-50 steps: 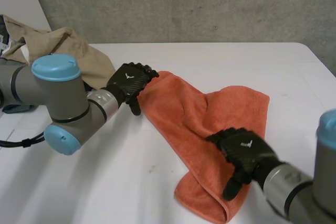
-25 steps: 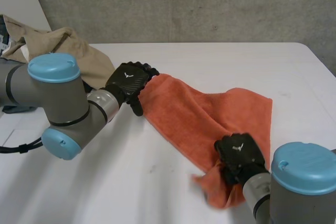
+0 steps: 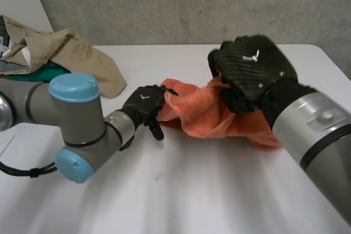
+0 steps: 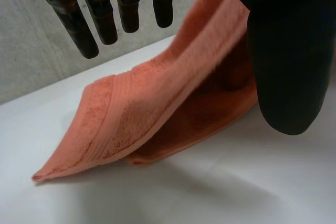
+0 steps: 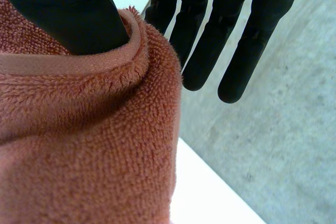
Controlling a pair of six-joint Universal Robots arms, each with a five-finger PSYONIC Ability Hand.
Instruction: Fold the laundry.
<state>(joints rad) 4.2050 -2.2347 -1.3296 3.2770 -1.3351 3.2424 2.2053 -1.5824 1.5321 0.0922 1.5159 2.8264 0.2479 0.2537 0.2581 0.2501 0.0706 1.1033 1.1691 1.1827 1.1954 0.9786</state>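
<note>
the orange terry towel lies bunched at the middle of the white table, with a hand on each end. the left hand sits low at the towel's left end, where the cloth runs up between its straight fingers and thumb and is pinched there. the right hand is above the table at the right, pinching a gathered hem between its thumb and straight fingers, and the towel hangs from it. a crumpled beige cloth garment lies at the far left over a teal cloth.
</note>
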